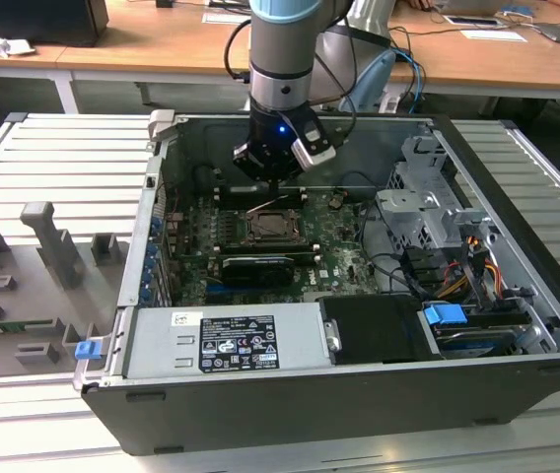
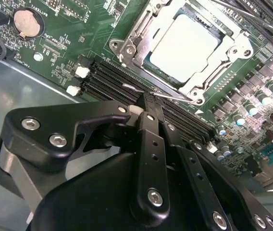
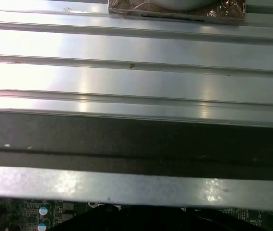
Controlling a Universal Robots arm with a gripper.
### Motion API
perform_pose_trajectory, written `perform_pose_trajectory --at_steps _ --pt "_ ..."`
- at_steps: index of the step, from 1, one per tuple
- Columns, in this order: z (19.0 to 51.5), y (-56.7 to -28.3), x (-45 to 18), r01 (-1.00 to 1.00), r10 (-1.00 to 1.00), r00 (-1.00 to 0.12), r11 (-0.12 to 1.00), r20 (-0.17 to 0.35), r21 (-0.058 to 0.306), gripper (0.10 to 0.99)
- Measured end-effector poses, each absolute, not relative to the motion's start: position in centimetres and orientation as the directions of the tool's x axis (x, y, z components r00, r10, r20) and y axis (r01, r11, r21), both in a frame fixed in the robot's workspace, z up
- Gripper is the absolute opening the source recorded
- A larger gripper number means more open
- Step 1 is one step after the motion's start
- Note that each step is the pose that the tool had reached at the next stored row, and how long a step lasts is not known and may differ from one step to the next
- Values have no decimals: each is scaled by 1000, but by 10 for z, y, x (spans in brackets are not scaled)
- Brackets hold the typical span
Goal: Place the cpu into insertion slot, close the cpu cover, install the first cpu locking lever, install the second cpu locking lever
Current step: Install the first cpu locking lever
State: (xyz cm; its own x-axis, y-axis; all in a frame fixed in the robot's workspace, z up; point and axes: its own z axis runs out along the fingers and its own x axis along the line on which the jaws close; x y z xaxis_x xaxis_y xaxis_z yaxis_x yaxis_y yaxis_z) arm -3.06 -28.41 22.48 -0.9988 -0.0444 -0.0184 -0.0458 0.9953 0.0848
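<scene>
Claw is right over the black memory slots, just beside the socket corner; in the second wrist view its two black fingers sit pressed together with no visible gap. At the tips there's a thin wire locking lever crossing right there; can't tell whether the fingers grip it or just touch it.

Just past the tips: insertion slot on the green circuit board. The cpu lies flat inside it, pale square face up. The cpu cover is down, its silver frame around the chip, the chip showing through the window.

A round coin battery sits well apart from the socket on the same board.

Exterior view: arm comes down into the open computer case; claw hangs over the socket on its far side. Power supply runs along the near wall, drive cage on the exterior view's right. Case rests on the ribbed metal bench.
</scene>
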Motion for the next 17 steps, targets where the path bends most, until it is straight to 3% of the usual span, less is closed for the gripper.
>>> perform_pose_trajectory --at_steps 17 --pt "218 -289 -26 -22 -20 -1000 993 -19 113 106"
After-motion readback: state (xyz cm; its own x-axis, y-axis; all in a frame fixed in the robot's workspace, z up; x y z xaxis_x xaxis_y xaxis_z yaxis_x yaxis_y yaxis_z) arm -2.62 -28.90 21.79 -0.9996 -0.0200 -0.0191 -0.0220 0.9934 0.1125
